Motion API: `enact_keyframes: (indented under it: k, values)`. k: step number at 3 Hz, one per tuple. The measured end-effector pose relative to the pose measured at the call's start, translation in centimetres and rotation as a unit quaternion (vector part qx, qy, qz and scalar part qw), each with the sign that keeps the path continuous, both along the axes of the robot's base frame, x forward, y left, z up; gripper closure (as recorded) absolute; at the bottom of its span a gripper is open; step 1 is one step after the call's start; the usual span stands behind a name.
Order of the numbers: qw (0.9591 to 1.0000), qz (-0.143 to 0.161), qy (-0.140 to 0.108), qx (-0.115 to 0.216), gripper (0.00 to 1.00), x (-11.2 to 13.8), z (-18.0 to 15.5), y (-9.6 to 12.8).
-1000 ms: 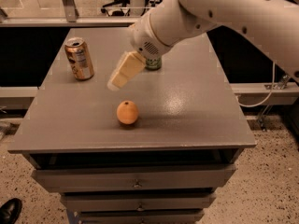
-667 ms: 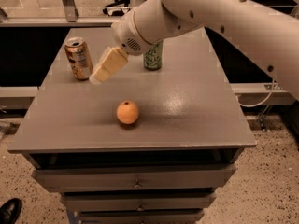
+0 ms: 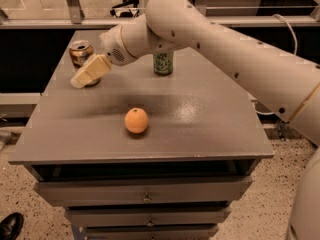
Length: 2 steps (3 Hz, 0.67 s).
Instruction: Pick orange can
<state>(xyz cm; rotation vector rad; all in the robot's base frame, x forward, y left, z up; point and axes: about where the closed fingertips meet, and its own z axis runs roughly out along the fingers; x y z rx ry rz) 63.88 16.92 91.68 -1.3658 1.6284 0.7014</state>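
Observation:
The orange can (image 3: 80, 53) stands upright at the far left of the grey table (image 3: 200, 129). It is copper-orange with a silver top. My gripper (image 3: 80, 80) reaches in from the right on a white arm. Its cream fingers (image 3: 90, 71) lie in front of the can and cover the can's lower part. Whether they touch the can cannot be told.
A round orange fruit (image 3: 136, 120) sits near the middle of the table, toward the front. A green can (image 3: 163, 63) stands at the back, behind the arm. The table is a drawer cabinet with drawers (image 3: 145, 191) at the front. A railing runs behind.
The gripper has moved left and a little toward the back, from near the green can to just in front of the orange can. The can, the fruit and the green can have not moved.

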Motion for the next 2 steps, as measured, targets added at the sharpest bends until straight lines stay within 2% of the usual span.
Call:
enact_keyframes:
  k: [1, 2]
  values:
    - [0.9995, -0.010, 0.008, 0.029, 0.00, 2.6, -0.8, 1.9]
    - [0.9986, -0.015, 0.016, 0.048, 0.03, 3.7, -1.4, 3.3]
